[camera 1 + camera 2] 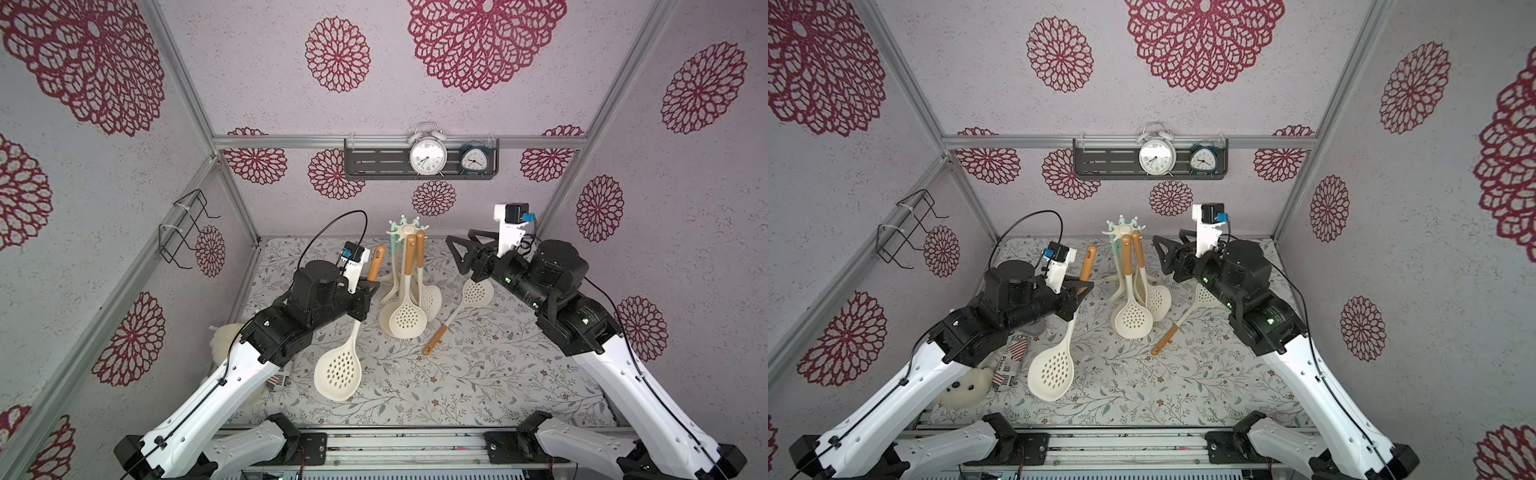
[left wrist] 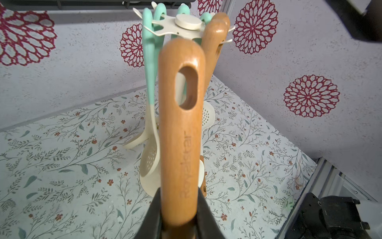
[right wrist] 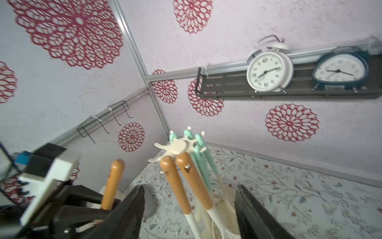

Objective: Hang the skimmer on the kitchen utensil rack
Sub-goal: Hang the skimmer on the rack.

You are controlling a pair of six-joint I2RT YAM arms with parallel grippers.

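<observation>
One cream skimmer (image 1: 337,374), perforated, w/ wood handle.

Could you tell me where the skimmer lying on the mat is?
In both top views the loose skimmer lies just right of the utensil rack, its head toward the right arm.

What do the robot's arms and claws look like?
Both arms have white shells near the base, left arm and right arm, and black joints further out. A thin black cable runs along each. Each wrist carries a white camera bracket with a blue plug. The left claw and right claw are black, with triangular open frames.
</observation>
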